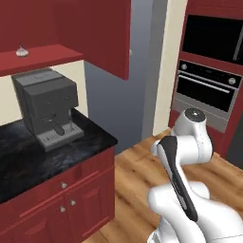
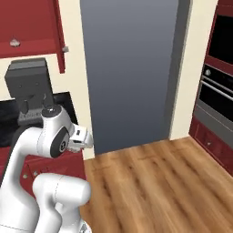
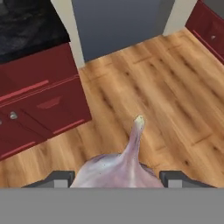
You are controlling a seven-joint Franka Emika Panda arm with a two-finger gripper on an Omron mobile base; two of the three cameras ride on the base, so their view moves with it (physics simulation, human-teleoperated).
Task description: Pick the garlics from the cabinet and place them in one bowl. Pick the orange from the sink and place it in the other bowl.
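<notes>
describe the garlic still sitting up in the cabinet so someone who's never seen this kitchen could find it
Start at the grey coffee machine on the black counter, then look straight up to the red shelf of the wall cabinet. The garlic is the small whitish bulb with a pointed tip near the shelf's left end, the one pale thing against all that dark red.

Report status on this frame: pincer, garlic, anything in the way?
Pincer shut on one garlic, hanging over wood floor. Second garlic sits on cabinet shelf above coffee machine. Bowls not in sight; nothing blocking.
</notes>
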